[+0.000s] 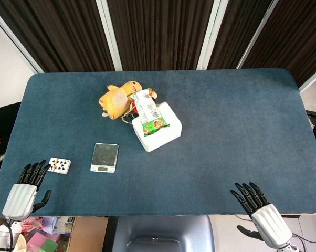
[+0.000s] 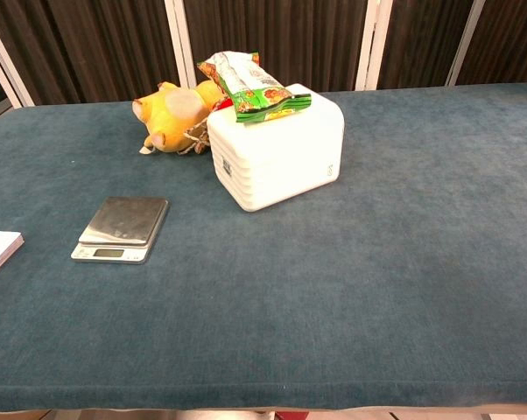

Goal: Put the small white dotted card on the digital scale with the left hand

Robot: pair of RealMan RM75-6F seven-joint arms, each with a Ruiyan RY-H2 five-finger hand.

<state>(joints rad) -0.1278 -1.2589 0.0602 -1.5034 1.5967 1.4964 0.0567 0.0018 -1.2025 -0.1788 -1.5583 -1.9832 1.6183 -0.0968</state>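
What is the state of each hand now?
Left hand: open, holding nothing, near the card.
Right hand: open, holding nothing.

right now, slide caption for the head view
Left hand open beside the card, scale bare.

Long table (image 1: 242,121) with dark blue felt top, rounded corners. Behind, at far side, dark brown curtains (image 1: 158,31) between white vertical posts (image 1: 109,34). Pale floor at lower right. Grey chair seat (image 1: 163,233) at near edge. Even, soft light.
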